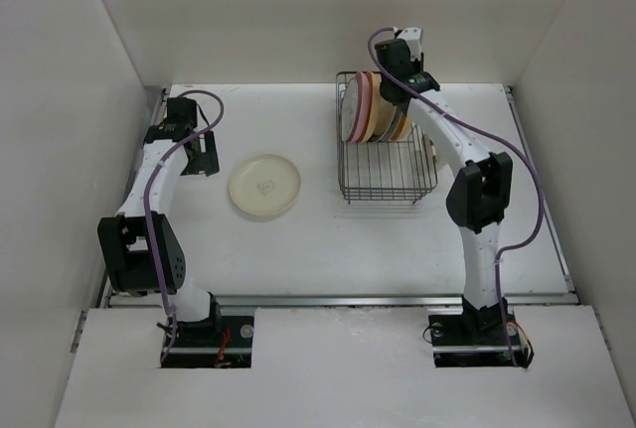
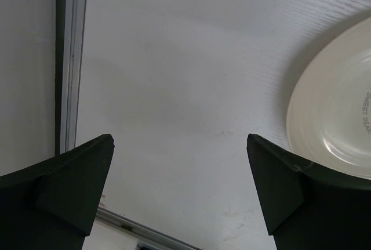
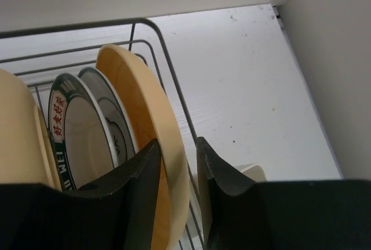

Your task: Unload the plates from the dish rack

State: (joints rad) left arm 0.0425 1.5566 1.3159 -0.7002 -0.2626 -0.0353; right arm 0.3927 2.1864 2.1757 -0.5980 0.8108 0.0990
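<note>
The dish rack stands at the back centre-right with several plates upright in it: a white one, a pink one and yellow ones. In the right wrist view a yellow plate stands at the rack's end wire, with white dark-rimmed decorated plates beside it. My right gripper straddles the yellow plate's rim. One finger touches its inner face; a thin gap shows at the other finger. A cream plate lies flat on the table. My left gripper is open and empty just left of that cream plate.
White walls enclose the table on the left, back and right. A metal rail runs along the table's left edge close to my left gripper. The rack's end wire sits close behind the right gripper's outer finger.
</note>
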